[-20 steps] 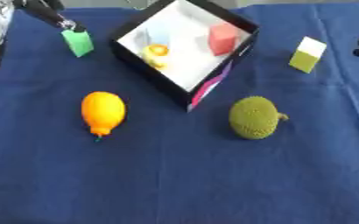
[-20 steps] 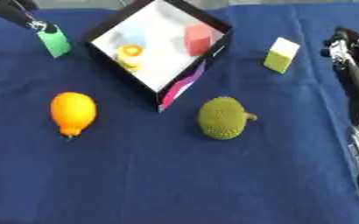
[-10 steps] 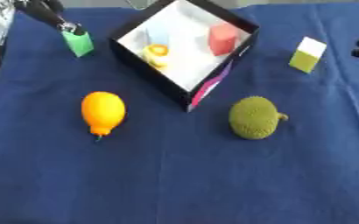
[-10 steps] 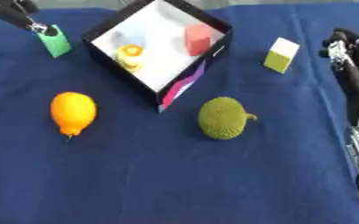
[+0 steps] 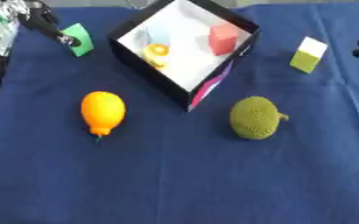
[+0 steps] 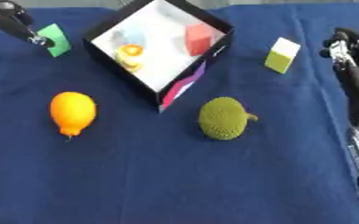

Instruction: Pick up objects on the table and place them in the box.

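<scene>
The left hand (image 5: 43, 21) reaches in at the far left corner of the desk (image 5: 175, 183), a fingertip against the green block (image 5: 79, 39); whether the block is pinched or only touched I cannot tell. The right hand (image 6: 343, 46) shows at the right edge, just beside the yellow-green and white block (image 6: 281, 54); it holds nothing, though how far its fingers are curled I cannot make out.

The box (image 5: 129, 46) already holds a red block (image 5: 223, 37), a small orange-and-yellow piece (image 5: 156, 50) and a pale blue shape (image 5: 156, 35). Four things lie outside it, so the job looks under halfway done: the two blocks, the orange fruit (image 5: 103, 111) and the bumpy green fruit (image 5: 253, 117).

The orange fruit lies well left of the box's near corner, its long axis running roughly away from the robot, its stem end nearest the robot. The green fruit lies right of that corner, its long axis also roughly away from the robot and its short stem pointing right.
</scene>
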Robot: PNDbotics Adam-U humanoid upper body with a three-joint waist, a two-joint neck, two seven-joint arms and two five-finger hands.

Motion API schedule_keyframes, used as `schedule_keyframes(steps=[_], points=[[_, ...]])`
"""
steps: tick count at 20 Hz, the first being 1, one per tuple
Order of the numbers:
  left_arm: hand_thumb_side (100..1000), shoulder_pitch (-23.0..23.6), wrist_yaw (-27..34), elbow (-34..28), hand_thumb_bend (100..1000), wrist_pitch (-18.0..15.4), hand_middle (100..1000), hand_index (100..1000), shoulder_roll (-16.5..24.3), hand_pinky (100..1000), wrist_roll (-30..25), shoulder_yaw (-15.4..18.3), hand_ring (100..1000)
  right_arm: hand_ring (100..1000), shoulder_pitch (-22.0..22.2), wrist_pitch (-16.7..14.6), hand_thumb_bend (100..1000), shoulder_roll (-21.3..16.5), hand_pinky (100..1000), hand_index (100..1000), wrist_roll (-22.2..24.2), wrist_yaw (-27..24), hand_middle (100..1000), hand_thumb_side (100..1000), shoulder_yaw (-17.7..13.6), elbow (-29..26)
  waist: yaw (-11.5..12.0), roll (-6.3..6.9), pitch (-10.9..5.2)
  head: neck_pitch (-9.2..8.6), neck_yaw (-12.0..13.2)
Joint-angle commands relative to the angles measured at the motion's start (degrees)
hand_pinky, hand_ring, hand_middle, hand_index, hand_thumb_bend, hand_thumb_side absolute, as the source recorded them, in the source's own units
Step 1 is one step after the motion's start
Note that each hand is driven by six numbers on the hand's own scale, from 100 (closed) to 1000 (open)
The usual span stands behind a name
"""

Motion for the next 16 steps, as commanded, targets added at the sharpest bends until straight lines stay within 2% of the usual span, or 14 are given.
schedule_keyframes(steps=[1,7,11,16], points=[[363,-0.70,0.86,-0.18,547,0.63,817,833,0.75,880,1.75,0.87,911,761,-1.04,-0.08,100,-0.60,980,859,0.28,-0.11,714,700,0.05,-0.98,-0.19,-0.81,-0.31,-0.68,0.52],[327,-0.63,0.75,0.51,513,1.37,811,813,-0.03,875,3.53,0.58,907,762,-1.40,-0.05,100,-0.35,980,860,0.64,-0.08,714,700,0.32,-0.98,-0.67,-0.86,-0.10,-0.75,0.86],[203,-0.93,-0.80,0.87,427,1.88,798,765,-0.11,869,2.91,0.32,899,762,-1.41,-0.05,100,-0.35,981,860,0.63,-0.13,715,702,0.31,-0.97,-0.75,-0.85,-0.05,-0.42,0.84],[149,-0.95,-2.20,0.87,347,2.80,784,726,-0.39,861,2.87,0.59,886,762,-1.44,-0.08,100,-0.36,981,860,0.64,-0.20,715,704,0.29,-0.97,-0.84,-0.89,-0.04,-0.43,0.96]])
